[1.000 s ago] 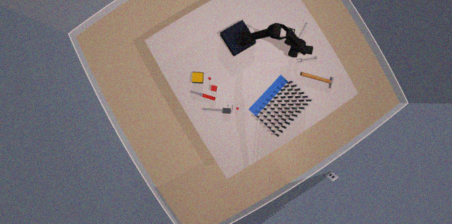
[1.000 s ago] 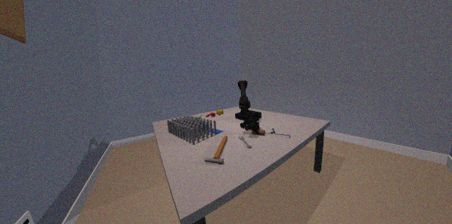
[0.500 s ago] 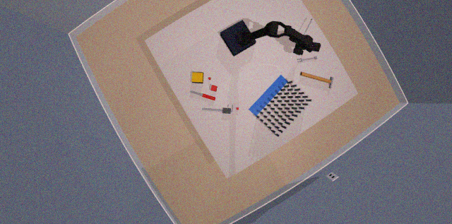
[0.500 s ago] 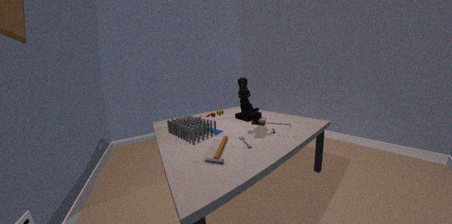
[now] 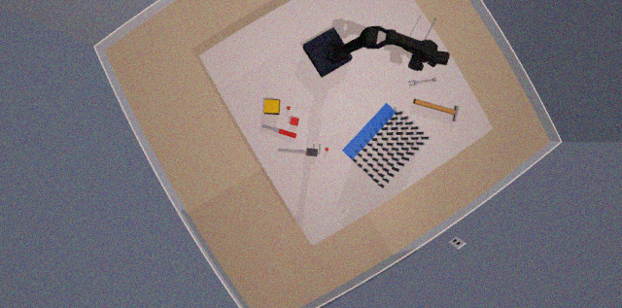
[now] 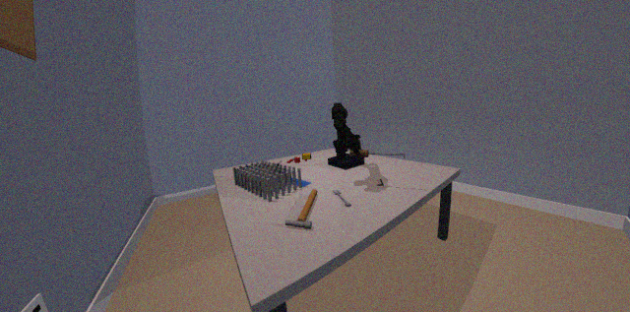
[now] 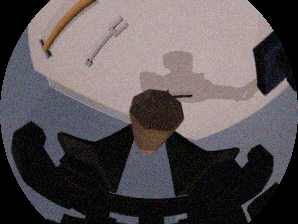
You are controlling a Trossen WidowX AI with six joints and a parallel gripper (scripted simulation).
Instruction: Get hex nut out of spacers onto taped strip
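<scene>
My gripper (image 7: 150, 128) is shut on the wooden handle (image 7: 156, 111) (image 6: 364, 153) of a thin-shafted tool. It holds the tool above the table, by the arm's base side and away from the spacers. The tool's thin shaft (image 5: 430, 29) (image 6: 386, 155) sticks out beyond the hand; it is straight. The standing metal spacers (image 5: 399, 144) (image 6: 269, 185) are in close rows, and look upright. The blue taped strip (image 5: 369, 130) (image 6: 302, 183) lies along their near side. The hex nut cannot be made out in any view.
A wrench (image 5: 422, 82) (image 6: 343, 198) (image 7: 102, 45) and a hammer (image 5: 433, 106) (image 6: 308, 205) (image 7: 66, 21) lie between hand and spacers. A black L-shaped key (image 7: 181, 96) (image 6: 380, 182) lies below the hand. A yellow block (image 5: 271, 106), red-handled tool (image 5: 287, 133) and grey tool (image 5: 312, 152) lie across the table.
</scene>
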